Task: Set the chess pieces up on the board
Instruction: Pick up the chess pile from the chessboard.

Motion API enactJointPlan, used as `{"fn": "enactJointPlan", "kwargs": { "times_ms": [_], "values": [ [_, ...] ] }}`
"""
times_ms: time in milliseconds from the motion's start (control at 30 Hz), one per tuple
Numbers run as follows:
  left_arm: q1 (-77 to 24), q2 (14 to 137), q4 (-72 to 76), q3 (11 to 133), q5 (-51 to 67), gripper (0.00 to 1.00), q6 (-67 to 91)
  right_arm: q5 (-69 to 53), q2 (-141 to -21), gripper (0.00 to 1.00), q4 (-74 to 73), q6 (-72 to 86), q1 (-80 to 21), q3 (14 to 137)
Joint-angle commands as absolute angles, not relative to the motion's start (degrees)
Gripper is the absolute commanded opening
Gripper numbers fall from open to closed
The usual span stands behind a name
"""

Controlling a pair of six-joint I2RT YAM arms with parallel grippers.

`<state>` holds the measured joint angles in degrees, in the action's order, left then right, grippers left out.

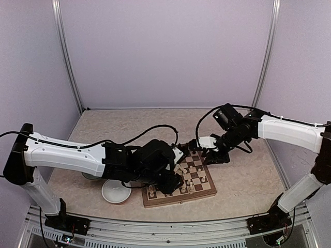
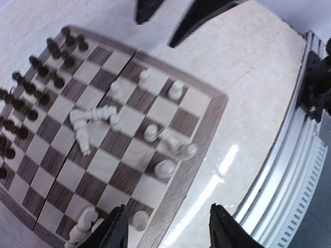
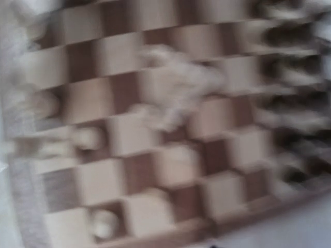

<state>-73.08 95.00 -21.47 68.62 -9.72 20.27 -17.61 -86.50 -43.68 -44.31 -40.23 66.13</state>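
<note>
The board lies in front of both arms. In the left wrist view dark chess pieces crowd the board's left side. Several cream pieces lie toppled in a heap; others stand singly near the right border. My left gripper hovers open over the board with nothing between its fingers. My right gripper hangs over the right edge; its two dark fingers show apart at the top of the left wrist view. The right wrist view is a blur of board squares and cream pieces.
A white bowl sits left of the board, under the left arm. The table's metal front rail runs close to the board's near border. Pale walls and upright posts enclose the table.
</note>
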Motion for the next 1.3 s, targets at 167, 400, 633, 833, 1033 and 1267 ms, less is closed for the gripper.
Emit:
{"fn": "enactJointPlan", "kwargs": {
  "times_ms": [167,400,633,833,1033,1267],
  "values": [
    [-76.4,108.2,-29.6,84.8,-15.2,0.50,18.5,-20.8,-74.4,0.44,-28.8,-32.0,-25.4,59.7],
    [-76.5,114.9,-35.6,91.9,-15.5,0.51,18.9,-20.0,-71.7,0.47,-23.9,-29.9,-20.7,55.8],
    [-76.3,118.1,-36.8,94.3,-14.3,0.48,18.9,-20.6,-72.2,0.47,-22.5,-29.4,-19.8,54.5],
    [-75.9,120.4,-37.9,96.3,-13.0,0.42,18.6,-21.0,-72.5,0.46,-22.4,-29.9,-19.7,54.1],
    [-75.5,121.2,-38.3,97.1,-11.9,0.38,18.0,-21.2,-72.7,0.46,-22.2,-30.2,-19.7,53.6],
    [-75.2,122.1,-38.7,97.5,-10.8,0.33,17.2,-21.5,-73.2,0.46,-22.5,-30.3,-19.7,53.7]
  ]
}}
